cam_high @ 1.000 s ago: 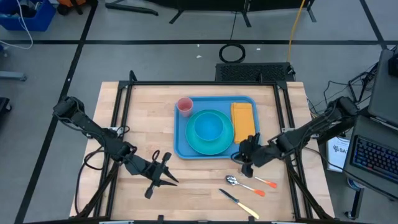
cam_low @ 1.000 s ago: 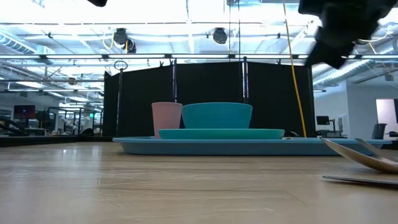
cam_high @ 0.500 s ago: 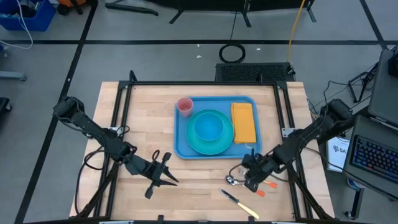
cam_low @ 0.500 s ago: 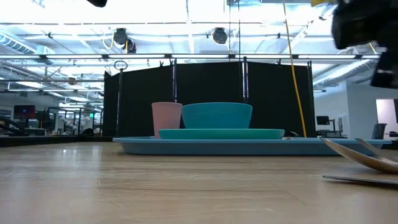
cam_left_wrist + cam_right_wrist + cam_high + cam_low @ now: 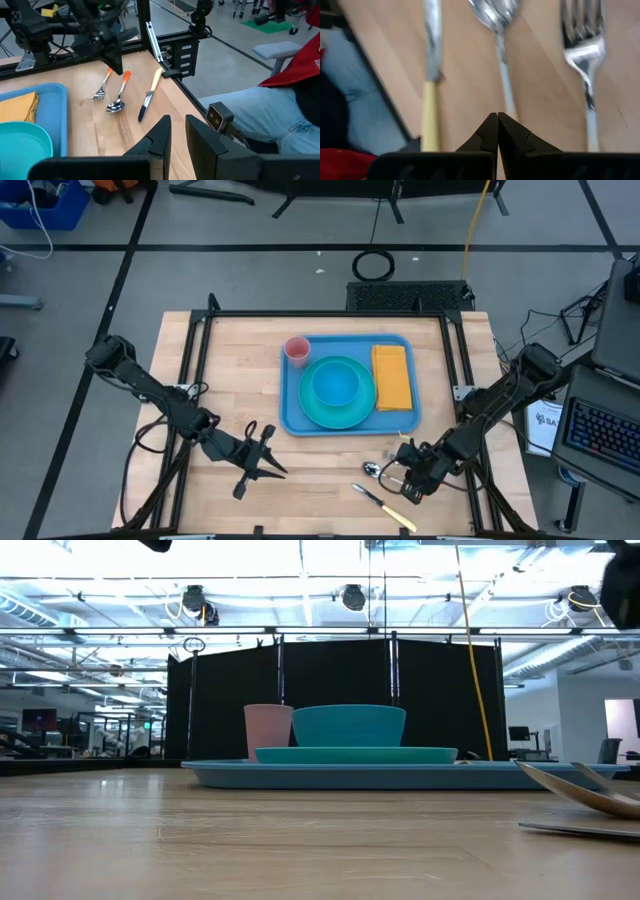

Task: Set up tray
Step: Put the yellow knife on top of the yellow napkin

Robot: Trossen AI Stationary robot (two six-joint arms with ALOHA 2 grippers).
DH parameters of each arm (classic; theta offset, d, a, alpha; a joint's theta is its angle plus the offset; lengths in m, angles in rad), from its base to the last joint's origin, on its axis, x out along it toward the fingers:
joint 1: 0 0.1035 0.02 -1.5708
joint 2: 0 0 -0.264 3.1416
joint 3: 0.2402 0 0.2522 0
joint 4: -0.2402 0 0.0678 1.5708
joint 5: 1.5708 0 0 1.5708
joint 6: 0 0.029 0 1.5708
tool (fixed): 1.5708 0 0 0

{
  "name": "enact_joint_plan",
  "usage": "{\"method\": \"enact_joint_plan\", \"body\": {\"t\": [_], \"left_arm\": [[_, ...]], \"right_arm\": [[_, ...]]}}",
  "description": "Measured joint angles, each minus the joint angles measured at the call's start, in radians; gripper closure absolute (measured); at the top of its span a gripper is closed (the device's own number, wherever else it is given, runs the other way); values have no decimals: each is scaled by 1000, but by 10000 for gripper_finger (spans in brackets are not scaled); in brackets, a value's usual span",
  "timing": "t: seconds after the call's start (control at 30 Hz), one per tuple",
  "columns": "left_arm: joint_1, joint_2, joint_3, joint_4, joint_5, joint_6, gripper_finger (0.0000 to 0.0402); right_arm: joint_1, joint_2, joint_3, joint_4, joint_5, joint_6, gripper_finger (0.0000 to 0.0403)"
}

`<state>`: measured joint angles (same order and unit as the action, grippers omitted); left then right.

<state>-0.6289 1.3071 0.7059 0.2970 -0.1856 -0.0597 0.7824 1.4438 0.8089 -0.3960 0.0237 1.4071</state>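
While the tray [image 5: 347,426] is already sitting mid-surface carrying the plate [image 5: 337,392], bowl [image 5: 335,385], pink cup [image 5: 297,349] and yellow napkin [image 5: 393,376], you are working on the cutlery step. Your right hand [image 5: 408,486], fingers pressed together and holding nothing, is hovering near the tray's front right corner, right over the spoon [image 5: 118,98], with the fork [image 5: 103,85] and knife [image 5: 150,94] lying beside it. You are likely needing to spread the fingers before descending on a handle. Your left hand [image 5: 262,463], narrowly parted and empty, is waiting left of the tray's front edge. The letters "SA" are showing on the white and blue box at the right.
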Motion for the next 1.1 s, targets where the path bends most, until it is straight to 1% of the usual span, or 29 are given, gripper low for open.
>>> {"method": "enact_joint_plan", "body": {"t": [0.23,0.33,0.47,0.53,0.67,0.77,0.87,1.0,1.1], "left_arm": [[0,0,0,0,0,1,339],[0,0,0,0,0,1,339],[0,0,0,-1,0,1,339],[0,0,0,-1,0,1,339],[0,0,0,-1,0,1,339],[0,0,0,-3,0,2,339],[0,0,0,-3,-1,2,339],[0,0,0,-3,-1,2,339],[0,0,0,-2,-1,2,339]], "right_arm": [[-4,15,-1,-49,-8,20,403],[-4,15,-1,56,-17,18,403],[-4,24,-1,261,8,-77,403],[-4,27,0,309,33,-98,403],[-4,68,-1,320,25,-88,403],[-4,122,0,370,-26,-81,403],[-6,159,0,399,-54,-84,403],[-7,176,0,423,-70,-85,403],[-7,173,0,417,-62,-91,403]]}}
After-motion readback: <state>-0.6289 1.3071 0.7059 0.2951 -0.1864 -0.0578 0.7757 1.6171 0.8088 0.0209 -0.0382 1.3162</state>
